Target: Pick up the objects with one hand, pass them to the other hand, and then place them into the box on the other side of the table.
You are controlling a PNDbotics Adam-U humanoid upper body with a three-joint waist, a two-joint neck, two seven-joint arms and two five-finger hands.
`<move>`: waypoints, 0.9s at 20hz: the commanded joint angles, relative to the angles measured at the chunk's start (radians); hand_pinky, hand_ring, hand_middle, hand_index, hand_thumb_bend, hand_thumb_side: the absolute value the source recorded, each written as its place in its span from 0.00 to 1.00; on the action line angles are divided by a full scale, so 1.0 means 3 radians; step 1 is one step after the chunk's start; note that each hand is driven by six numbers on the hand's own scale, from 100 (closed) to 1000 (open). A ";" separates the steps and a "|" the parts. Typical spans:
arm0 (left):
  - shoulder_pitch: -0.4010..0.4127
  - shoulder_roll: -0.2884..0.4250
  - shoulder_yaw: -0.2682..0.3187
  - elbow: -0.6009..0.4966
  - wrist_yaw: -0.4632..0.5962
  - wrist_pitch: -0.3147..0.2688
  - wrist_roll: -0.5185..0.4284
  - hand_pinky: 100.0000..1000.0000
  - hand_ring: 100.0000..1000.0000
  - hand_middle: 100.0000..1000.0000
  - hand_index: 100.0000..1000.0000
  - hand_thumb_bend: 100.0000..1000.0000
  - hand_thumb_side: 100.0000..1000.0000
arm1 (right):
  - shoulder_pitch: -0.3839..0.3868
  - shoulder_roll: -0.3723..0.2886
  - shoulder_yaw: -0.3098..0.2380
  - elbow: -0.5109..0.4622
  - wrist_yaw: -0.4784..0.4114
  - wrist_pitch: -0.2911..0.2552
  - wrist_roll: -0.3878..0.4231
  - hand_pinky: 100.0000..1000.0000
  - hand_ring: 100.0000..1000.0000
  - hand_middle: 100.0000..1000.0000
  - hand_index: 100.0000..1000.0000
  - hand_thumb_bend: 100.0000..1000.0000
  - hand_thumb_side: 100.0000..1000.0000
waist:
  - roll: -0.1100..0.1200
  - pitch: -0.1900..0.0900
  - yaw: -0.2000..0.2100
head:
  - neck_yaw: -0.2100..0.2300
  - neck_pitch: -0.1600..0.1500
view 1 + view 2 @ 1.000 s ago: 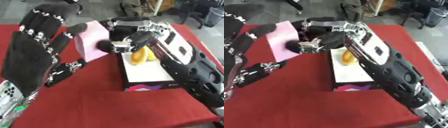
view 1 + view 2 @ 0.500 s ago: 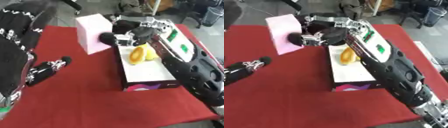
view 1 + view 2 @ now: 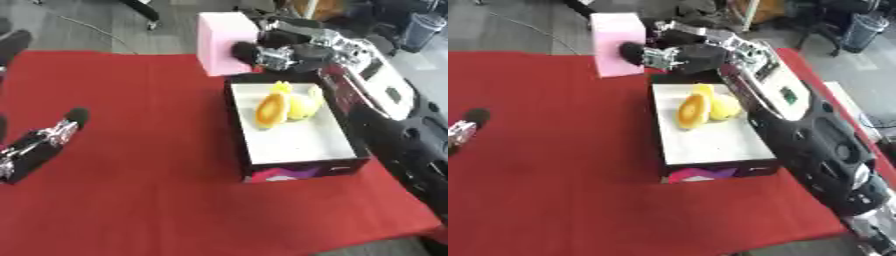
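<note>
A: Right hand (image 3: pixel 677 54)?
B: Reaching in from the right over the far edge of the surface, fingers and thumb curled round a pink block (image 3: pixel 616 44), grasping it. Thumb tip on the block's near face, dark against the pink.

A: Block itself?
B: Upright, held just beyond the far-left corner of the box (image 3: pixel 346 142), near the far edge of the red cloth (image 3: pixel 140 175). Lifted well clear of the cloth.

A: Inside the box?
B: White floor, dark walls, a pink and purple print on the near wall. Toward the far end, an orange-yellow piece (image 3: pixel 270 111) with a yellow fruit (image 3: pixel 299 106) touching it on the right, and a smaller yellow bit (image 3: pixel 280 87) just behind. Near half of the floor bare.

A: Arm?
B: Black and silver, running along the box's right side from the lower right corner up to the hand, with a white panel on the forearm (image 3: pixel 785 95).

A: Left hand (image 3: pixel 39 145)?
B: Low at the left edge, well apart from the box and the block. Only a dark, silver-jointed finger showing over the cloth, straight, released, holding nothing.
</note>
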 commanded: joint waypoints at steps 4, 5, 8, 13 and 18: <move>0.0114 0.0087 0.0198 -0.0044 0.0150 0.0136 0.0190 0.65 0.65 0.71 0.76 0.49 0.15 | 0.0093 -0.0277 -0.0250 0.0159 0.0086 -0.0002 -0.0055 1.00 1.00 0.23 0.68 0.00 0.19 | 0.0004 -0.0036 -0.0023 | 0.0006 -0.0050; 0.0180 0.0083 0.0253 -0.0078 0.0186 0.0168 0.0230 0.65 0.65 0.71 0.76 0.48 0.15 | 0.0158 -0.0343 -0.0314 0.0226 0.0127 0.0023 -0.0071 1.00 1.00 0.23 0.69 0.00 0.19 | 0.0005 -0.0038 -0.0017 | -0.0007 -0.0047; 0.0369 0.0068 0.0363 -0.0235 0.0244 0.0219 0.0339 0.65 0.65 0.71 0.76 0.45 0.16 | 0.0289 -0.0562 -0.0457 0.0467 0.0279 -0.0070 -0.0022 1.00 1.00 0.29 0.73 0.00 0.14 | 0.0011 -0.0043 0.0005 | -0.0041 -0.0041; 0.0434 0.0032 0.0431 -0.0374 0.0225 0.0239 0.0398 0.66 0.65 0.70 0.76 0.45 0.15 | 0.0376 -0.0645 -0.0478 0.0809 0.0546 -0.0329 0.0029 1.00 1.00 0.34 0.78 0.00 0.11 | 0.0016 -0.0047 0.0029 | -0.0115 -0.0048; 0.0436 -0.0019 0.0459 -0.0460 0.0202 0.0237 0.0402 0.66 0.65 0.70 0.76 0.45 0.16 | 0.0418 -0.0626 -0.0441 0.0998 0.0819 -0.0602 0.0081 1.00 1.00 0.38 0.81 0.00 0.11 | 0.0016 -0.0045 0.0046 | -0.0224 -0.0034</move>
